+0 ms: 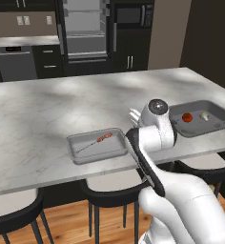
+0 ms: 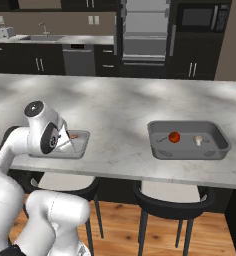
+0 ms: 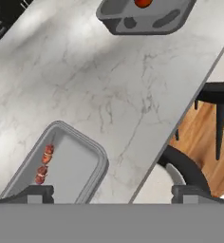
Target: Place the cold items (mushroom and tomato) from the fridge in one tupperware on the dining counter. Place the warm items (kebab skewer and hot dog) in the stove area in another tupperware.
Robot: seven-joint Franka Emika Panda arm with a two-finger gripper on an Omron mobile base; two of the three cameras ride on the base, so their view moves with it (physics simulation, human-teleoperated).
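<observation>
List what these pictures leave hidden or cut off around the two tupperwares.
- Left tupperware, right base view: the arm covers most of it, including most of the kebab skewer.
- Right tupperware, hand view: cut by the top edge; the tomato is half showing.
- Hot dog: not seen in either tupperware.
- Gripper, hand view: open above the counter edge, fingertips barely showing at the bottom.

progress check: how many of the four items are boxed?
Three look done. Tomato and mushroom lie in the right tub; the skewer lies in the left tub. The tool is open and empty, over the left tub's edge. Left: the hot dog, not in either tub.
</observation>
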